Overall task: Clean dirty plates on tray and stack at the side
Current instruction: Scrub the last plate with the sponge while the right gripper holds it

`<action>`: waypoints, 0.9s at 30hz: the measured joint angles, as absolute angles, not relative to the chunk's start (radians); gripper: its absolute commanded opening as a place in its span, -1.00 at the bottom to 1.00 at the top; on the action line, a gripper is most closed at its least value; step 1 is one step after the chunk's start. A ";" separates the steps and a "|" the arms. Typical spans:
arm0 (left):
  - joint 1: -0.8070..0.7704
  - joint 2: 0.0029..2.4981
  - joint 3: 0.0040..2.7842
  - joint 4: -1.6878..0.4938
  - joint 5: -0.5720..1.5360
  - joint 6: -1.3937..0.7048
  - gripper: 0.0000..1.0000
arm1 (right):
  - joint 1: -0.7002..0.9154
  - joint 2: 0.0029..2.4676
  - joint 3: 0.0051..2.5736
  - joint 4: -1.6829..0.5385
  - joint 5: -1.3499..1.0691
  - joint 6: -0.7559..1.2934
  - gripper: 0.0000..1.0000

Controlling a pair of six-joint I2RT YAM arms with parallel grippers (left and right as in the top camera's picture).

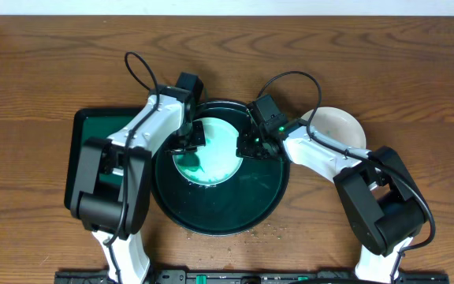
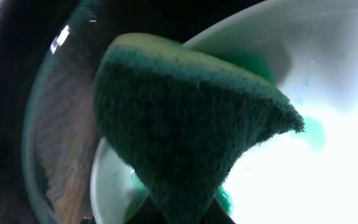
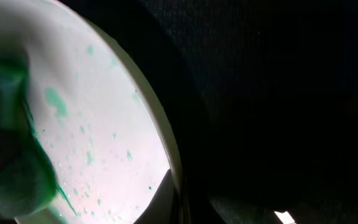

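Sponge (image 2: 185,130) and dirty plate (image 1: 215,154) decide the next stroke. The plate lies in the back half of the round tray (image 1: 219,229), inside its rim, with teal smears thickest toward its left and front. The left claw (image 1: 189,140) sits at the plate's left edge, over the tray's back-left part, and is clamped on the green sponge. In the left wrist view the sponge hangs just above or against the white surface, with the unwiped smears lying beyond it toward the tray's centre. The wiping should therefore probably run inward from the left rim, and the left arm is the nearer one for it.

The right claw (image 1: 251,143) sits at the plate's opposite edge, toward the tray's back-right. Its wrist view shows the speckled rim running down the frame, but not whether the fingers are pinching it or standing apart. I judge its job to be steadying the plate.

A second plate (image 1: 336,126), looking clean, rests outside the tray to its right, and a rectangular tray (image 1: 85,134) lies outside to its left.
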State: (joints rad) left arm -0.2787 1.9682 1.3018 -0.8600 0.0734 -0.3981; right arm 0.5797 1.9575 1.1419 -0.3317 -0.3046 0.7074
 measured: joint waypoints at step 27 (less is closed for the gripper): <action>-0.304 1.995 1.324 -0.900 0.091 -0.461 -0.85 | 0.579 1.964 1.143 -0.324 -0.322 0.707 -0.98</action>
